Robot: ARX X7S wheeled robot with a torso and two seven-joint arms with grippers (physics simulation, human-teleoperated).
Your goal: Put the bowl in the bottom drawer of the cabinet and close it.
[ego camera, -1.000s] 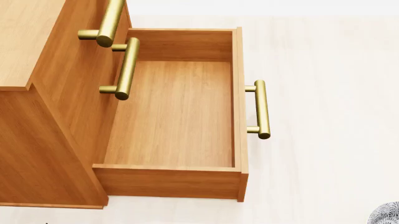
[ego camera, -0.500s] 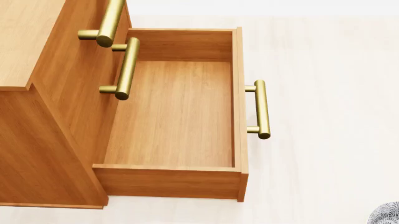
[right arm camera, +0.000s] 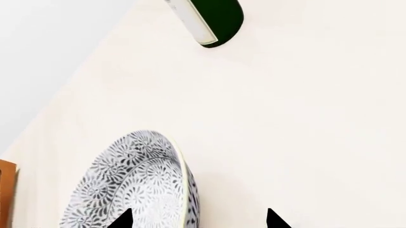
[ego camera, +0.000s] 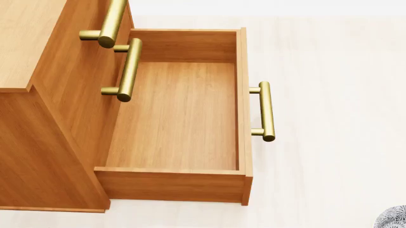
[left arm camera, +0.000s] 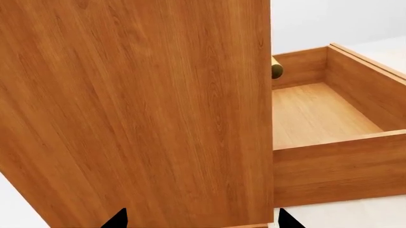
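The cabinet stands at the left of the head view. Its bottom drawer is pulled out, and its inside is bare wood. The drawer's brass handle faces right. A sliver of the speckled bowl shows at the lower right corner on the pale floor. In the right wrist view the bowl is close up, and my right gripper is open with the bowl's near rim between its dark tips. My left gripper is open beside the cabinet's side panel. Neither gripper appears in the head view.
Two upper drawer handles jut out over the open drawer's left side. A dark green bottle stands on the floor beyond the bowl in the right wrist view. The open drawer shows past the cabinet's edge in the left wrist view.
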